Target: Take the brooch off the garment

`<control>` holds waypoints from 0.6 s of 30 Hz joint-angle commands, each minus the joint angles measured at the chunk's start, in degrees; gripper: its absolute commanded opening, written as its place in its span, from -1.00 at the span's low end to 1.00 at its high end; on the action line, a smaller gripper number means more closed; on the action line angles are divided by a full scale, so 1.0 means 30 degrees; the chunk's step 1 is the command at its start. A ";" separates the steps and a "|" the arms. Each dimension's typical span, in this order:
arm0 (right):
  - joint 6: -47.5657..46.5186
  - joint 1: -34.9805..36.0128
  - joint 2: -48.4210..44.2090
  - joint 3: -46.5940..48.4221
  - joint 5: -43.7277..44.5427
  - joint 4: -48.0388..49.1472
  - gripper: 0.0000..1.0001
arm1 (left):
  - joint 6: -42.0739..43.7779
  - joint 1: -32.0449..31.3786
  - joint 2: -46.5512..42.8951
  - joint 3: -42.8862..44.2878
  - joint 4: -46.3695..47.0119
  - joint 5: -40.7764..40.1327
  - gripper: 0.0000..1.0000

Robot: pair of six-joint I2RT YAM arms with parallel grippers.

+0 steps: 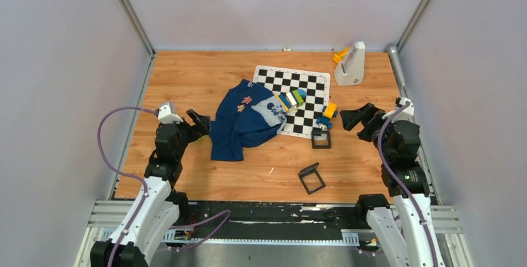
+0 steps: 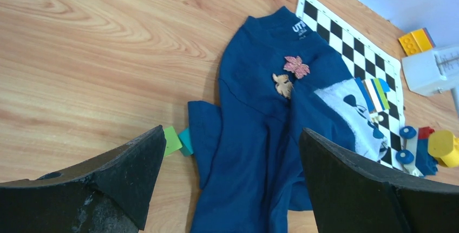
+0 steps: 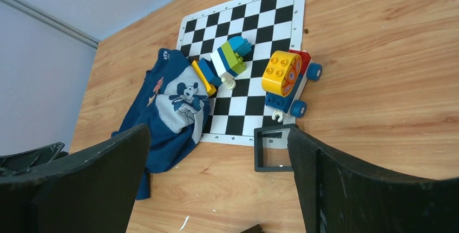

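Brooch (image 2: 296, 66) on garment (image 2: 254, 135) near collar: clear upper centre in left wrist view, mere speck in right wrist view. Left pincer (image 2: 231, 130), right pincer (image 3: 217, 130) spread.

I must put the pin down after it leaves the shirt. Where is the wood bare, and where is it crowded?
Bare: the table far-left, between the shirt and the left wall; also the near strip between the shirt and the arm bases. Crowded: the near edge of the checkered mat, with toy blocks and a black frame.
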 commanded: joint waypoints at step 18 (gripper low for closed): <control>0.4029 0.6949 1.1598 0.3893 0.0018 0.4345 0.84 | 0.3172 0.0013 1.0180 0.5620 0.2633 0.4119 0.98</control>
